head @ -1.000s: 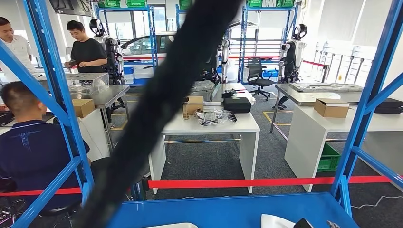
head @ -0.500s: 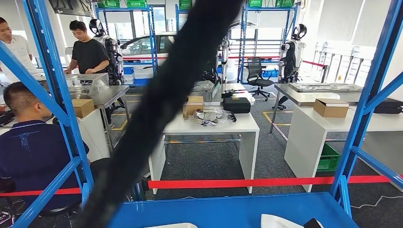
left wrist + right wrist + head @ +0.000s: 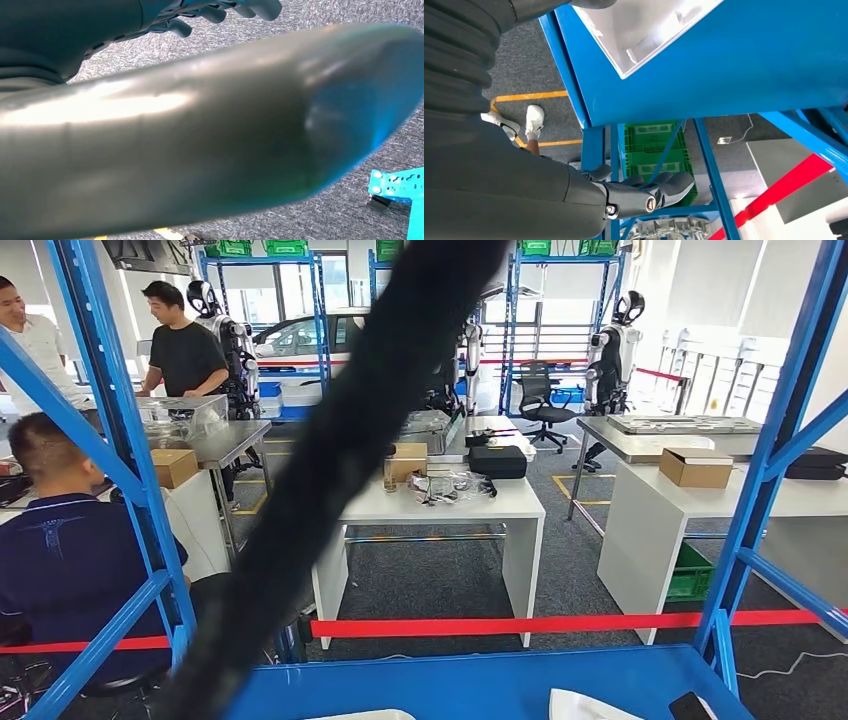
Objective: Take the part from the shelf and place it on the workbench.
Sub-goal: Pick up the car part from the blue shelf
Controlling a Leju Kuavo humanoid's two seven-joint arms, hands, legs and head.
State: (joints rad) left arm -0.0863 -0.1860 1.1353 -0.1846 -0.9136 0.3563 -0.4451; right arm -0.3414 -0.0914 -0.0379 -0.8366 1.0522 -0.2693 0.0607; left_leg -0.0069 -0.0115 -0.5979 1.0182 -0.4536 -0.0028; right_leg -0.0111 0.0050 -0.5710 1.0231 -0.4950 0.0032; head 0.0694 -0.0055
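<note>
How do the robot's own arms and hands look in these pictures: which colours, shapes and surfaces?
The right hand has dark grey, rounded fingers with small silver pivot screws, behind a grey ribbed cover. The left hand has similar dark rounded fingers; a smooth, glossy grey thumb lies blurred before the lens.

Blue shelf (image 3: 480, 680) deck in front of me. I see two white parts on it: one (image 3: 362, 715) at the near edge, one (image 3: 585, 706) further right, possibly a tray. Grey carpet floor (image 3: 440, 580) beyond.
</note>
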